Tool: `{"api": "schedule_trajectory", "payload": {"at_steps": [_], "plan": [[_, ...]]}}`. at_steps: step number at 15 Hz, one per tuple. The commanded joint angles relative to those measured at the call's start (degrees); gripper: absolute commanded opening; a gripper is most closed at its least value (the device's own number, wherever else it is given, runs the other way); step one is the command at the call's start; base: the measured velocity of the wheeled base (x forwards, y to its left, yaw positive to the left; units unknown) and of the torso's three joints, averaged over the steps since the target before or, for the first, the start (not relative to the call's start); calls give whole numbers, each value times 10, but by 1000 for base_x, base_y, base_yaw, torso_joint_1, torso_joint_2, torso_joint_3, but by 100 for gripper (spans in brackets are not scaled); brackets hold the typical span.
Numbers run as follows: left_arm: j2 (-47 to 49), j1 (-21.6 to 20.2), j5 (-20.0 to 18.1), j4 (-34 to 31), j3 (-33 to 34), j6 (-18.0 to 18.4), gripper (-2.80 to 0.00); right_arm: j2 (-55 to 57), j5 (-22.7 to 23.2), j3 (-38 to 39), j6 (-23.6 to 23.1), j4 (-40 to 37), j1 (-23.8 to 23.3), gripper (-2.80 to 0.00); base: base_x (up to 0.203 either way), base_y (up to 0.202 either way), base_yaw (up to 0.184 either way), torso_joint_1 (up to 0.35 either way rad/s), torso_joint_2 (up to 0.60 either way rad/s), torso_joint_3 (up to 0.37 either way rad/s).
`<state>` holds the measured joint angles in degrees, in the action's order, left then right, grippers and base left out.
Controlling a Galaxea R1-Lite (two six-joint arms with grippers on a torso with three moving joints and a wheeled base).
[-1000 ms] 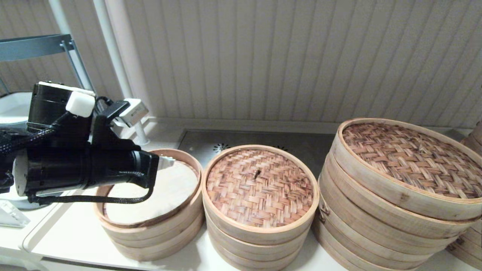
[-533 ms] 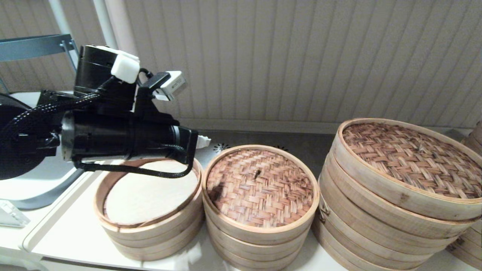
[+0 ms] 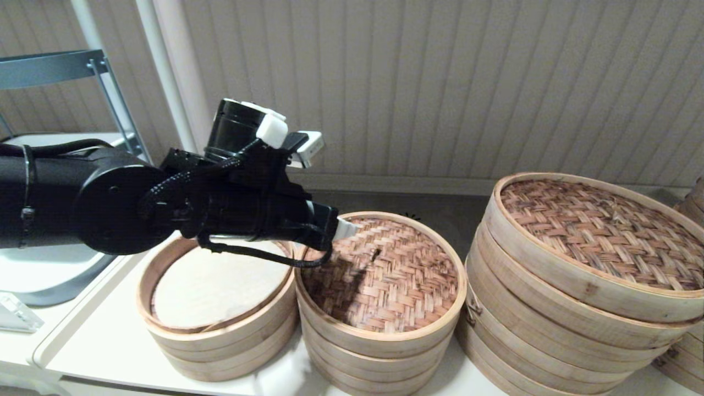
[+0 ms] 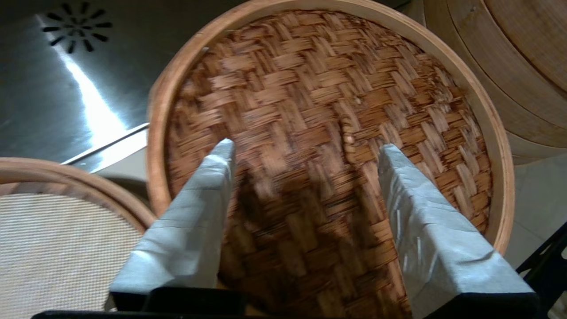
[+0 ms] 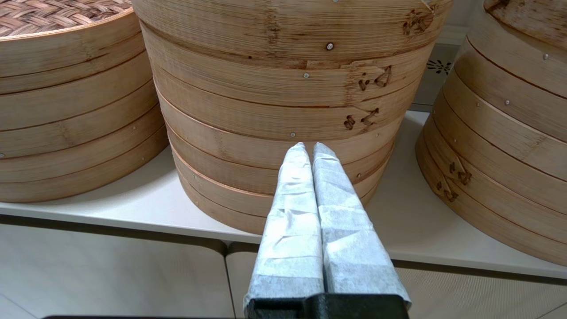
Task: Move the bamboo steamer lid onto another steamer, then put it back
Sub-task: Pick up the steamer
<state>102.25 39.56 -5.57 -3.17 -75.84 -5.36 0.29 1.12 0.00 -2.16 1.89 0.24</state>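
Note:
The bamboo steamer lid (image 3: 385, 275), reddish-brown weave with a dark centre knot, sits on the middle small steamer stack. My left gripper (image 3: 347, 229) hovers over the lid's left half, open, nothing between its padded fingers. In the left wrist view the lid (image 4: 328, 88) fills the frame below the left gripper (image 4: 306, 146). The other steamer (image 3: 214, 286), open with a pale liner, stands just left of the lid; its rim (image 4: 88, 177) shows in the left wrist view. My right gripper (image 5: 308, 147) is shut and empty, low in front of the counter edge.
A much larger steamer stack (image 3: 583, 275) with a darker woven lid stands right of the small lid, and my right gripper faces its wall (image 5: 283, 88). Another stack (image 3: 687, 341) sits at the far right. A steel panel (image 3: 297, 206) lies behind the steamers, before the wall.
My left arm has swung right, from over the open steamer to above the small lid. The lid and steamers have not moved.

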Motion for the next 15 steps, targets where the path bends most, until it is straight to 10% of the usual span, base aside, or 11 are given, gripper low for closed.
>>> {"api": "schedule_trajectory", "payload": {"at_steps": [1,15], "plan": [[30,16,1,0,-13,-8,0,0,0,14,0,0,0,-280,0,0,0,0,0,0],[115,58,51,18,-61,-16,0,0,0,14,0,0,0,-280,0,0,0,0,0,0]]}}
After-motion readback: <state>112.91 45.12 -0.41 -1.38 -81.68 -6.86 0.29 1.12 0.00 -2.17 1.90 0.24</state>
